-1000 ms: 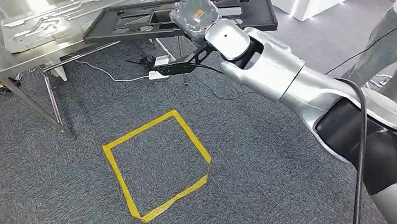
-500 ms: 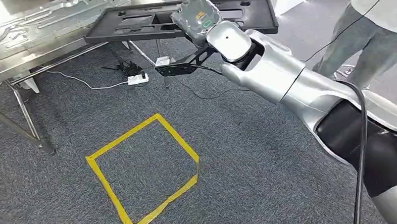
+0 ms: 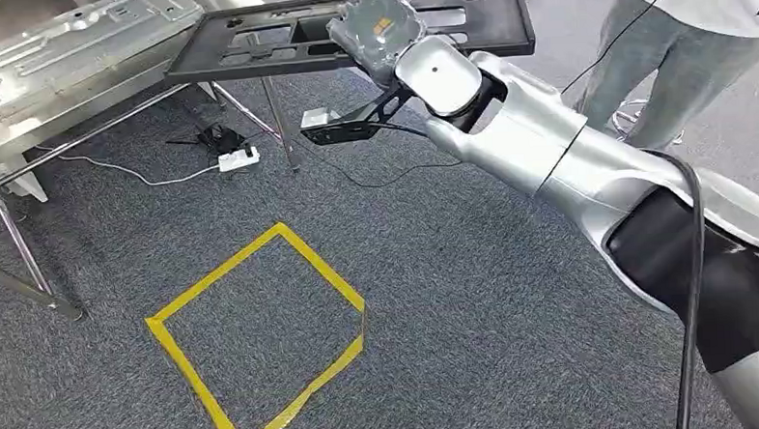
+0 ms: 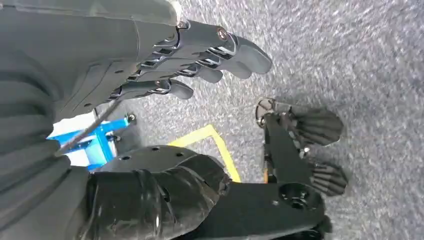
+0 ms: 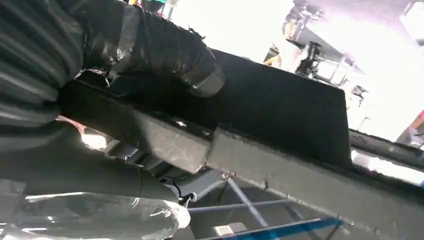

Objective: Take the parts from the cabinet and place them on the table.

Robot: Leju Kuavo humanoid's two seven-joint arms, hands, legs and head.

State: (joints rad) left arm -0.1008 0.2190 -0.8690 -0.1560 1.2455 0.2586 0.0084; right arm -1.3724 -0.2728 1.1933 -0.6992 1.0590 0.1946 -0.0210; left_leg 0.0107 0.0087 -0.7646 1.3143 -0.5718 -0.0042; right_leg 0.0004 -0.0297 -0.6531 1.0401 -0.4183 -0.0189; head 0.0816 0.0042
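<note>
Grey carpet (image 3: 476, 297) lies under everything you see, with a square of yellow tape (image 3: 257, 334) marked on it. Your task's thing, the black plastic part (image 3: 348, 27), a long flat panel with cut-outs, is held up in the air by the right hand (image 3: 379, 29), which grips its near edge; in the right wrist view the thick taped thumb (image 5: 165, 52) presses on the top of the panel (image 5: 280, 115) while the fingers close beneath its edge. The silver right arm (image 3: 547, 154) reaches out from the lower right. Your left hand (image 4: 165, 60) hangs over the carpet with nothing in it, fingers (image 4: 220, 47) extended and slightly apart. Beside the panel, to the left, stands a metal table (image 3: 51, 84) carrying a pressed metal sheet (image 3: 78, 29). Beneath the panel a white power strip (image 3: 238, 160) lies on the carpet. A person's legs (image 3: 678, 47) stand at the upper right.
</note>
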